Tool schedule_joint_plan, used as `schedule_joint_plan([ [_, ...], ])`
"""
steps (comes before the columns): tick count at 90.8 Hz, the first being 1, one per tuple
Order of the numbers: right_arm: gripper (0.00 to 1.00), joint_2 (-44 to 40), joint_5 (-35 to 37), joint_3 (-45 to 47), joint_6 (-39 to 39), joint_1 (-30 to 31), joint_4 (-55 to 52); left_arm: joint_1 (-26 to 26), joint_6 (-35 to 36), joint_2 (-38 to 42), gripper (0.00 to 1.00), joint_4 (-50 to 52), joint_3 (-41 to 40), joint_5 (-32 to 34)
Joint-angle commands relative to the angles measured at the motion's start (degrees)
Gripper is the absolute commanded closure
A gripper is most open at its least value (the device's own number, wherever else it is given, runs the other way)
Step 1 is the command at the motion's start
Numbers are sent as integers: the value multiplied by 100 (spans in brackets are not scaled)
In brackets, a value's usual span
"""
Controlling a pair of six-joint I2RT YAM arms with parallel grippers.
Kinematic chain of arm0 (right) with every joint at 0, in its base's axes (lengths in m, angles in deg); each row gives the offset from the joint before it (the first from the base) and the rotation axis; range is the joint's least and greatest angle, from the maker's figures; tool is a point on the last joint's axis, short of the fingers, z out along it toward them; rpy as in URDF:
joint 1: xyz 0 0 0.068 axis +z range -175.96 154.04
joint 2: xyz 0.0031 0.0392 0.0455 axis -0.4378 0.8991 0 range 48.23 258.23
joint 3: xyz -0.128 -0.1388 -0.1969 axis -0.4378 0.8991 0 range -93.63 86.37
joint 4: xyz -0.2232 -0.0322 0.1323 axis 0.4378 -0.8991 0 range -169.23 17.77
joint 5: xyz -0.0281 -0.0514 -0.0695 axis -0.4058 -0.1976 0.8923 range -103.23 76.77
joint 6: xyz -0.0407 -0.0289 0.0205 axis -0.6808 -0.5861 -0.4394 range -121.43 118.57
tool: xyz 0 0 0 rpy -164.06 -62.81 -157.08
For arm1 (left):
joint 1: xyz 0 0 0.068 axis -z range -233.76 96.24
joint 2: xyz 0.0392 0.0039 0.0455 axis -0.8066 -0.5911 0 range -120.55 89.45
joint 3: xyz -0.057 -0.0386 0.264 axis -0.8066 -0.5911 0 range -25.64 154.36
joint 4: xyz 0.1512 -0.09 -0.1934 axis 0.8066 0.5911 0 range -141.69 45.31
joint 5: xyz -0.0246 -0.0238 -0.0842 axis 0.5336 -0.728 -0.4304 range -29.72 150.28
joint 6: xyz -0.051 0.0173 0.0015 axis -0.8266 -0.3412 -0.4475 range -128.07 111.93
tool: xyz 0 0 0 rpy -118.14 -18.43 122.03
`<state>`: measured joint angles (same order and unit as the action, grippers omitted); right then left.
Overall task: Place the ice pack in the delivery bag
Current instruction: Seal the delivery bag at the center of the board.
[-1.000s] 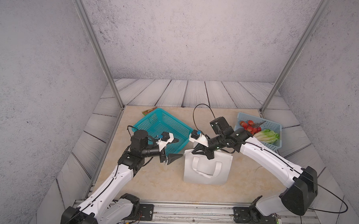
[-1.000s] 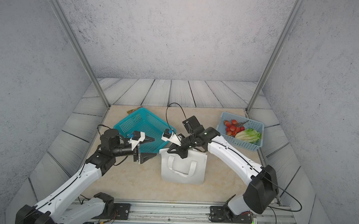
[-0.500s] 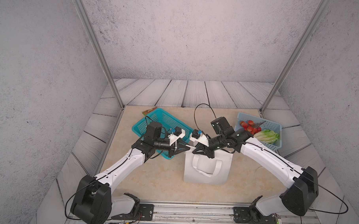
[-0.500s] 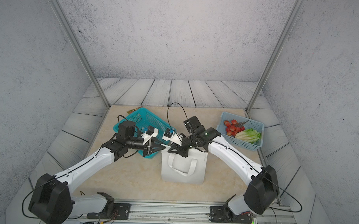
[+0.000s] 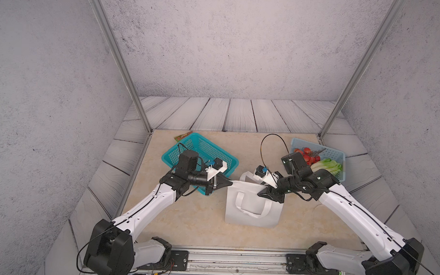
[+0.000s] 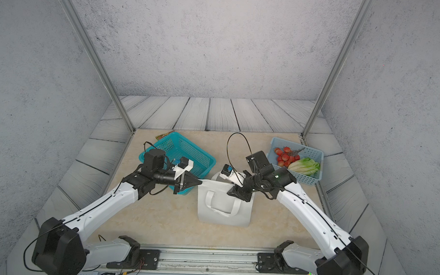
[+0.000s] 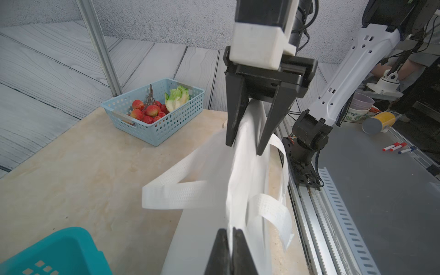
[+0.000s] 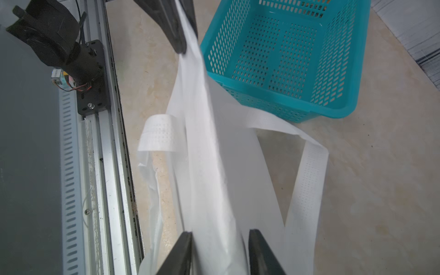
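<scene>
The white non-woven fabric delivery bag (image 5: pixel 251 209) stands at the middle of the beige marbled tabletop (image 5: pixel 186 217), its mouth pulled flat so that we cannot see inside. The left gripper (image 7: pixel 228 240) is clamped on one upper corner of its rim. The right gripper (image 7: pixel 244 148) straddles the opposite end of the rim with its black jaws apart, the cloth hanging loose between them. Two limp, perforated strap handles (image 8: pixel 307 171) droop down the bag's sides. Just behind the left gripper sits the teal plastic mesh basket (image 5: pixel 213 151), partly overlapped by the bag in the right wrist view. Farther right, the light-blue perforated plastic basket (image 5: pixel 335 153) holds red strawberries (image 5: pixel 307 155) and green lettuce (image 5: pixel 328 165).
</scene>
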<state>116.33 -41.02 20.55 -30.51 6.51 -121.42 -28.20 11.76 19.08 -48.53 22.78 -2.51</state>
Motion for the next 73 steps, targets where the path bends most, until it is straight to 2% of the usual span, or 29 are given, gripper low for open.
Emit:
schedule_joint_plan([
  [1, 64, 27, 344, 195, 96, -14, -482, -48, -61, 106, 100, -30, -101, 112],
  [9, 82, 105, 452, 105, 93, -12, -570, -50, 19, 126, 100, 72, -92, 151],
  [13, 99, 103, 444, 73, 45, -16, -594, -55, 54, 141, 100, 132, -87, 186],
  [29, 100, 6, 481, 52, 130, -30, -414, -51, 93, 299, 100, 209, -159, 387],
  [31, 83, -6, 524, 28, 210, -39, -407, -51, 91, 321, 100, 211, -167, 413],
  [34, 64, -69, 547, -1, 308, -73, -414, -47, 91, 351, 100, 211, -182, 452],
  [36, 56, -130, 560, -1, 349, -80, -415, -50, 91, 373, 100, 211, -195, 484],
  [41, 44, -385, 699, 76, 404, -100, -384, -51, 97, 405, 100, 224, -222, 576],
  [48, 34, -782, 957, 284, 397, -125, -428, -46, 99, 456, 100, 223, -267, 688],
  [58, 32, -987, 1290, 533, 284, -223, -610, -51, 79, 563, 100, 130, -381, 823],
  [65, 37, -938, 1457, 600, 268, -309, -619, -51, 61, 630, 100, 85, -448, 898],
  [69, 45, -865, 1450, 566, 272, -386, -614, -51, 56, 643, 100, 79, -470, 905],
  [73, 61, -798, 1413, 507, 272, -444, -612, -51, 49, 654, 100, 74, -486, 914],
])
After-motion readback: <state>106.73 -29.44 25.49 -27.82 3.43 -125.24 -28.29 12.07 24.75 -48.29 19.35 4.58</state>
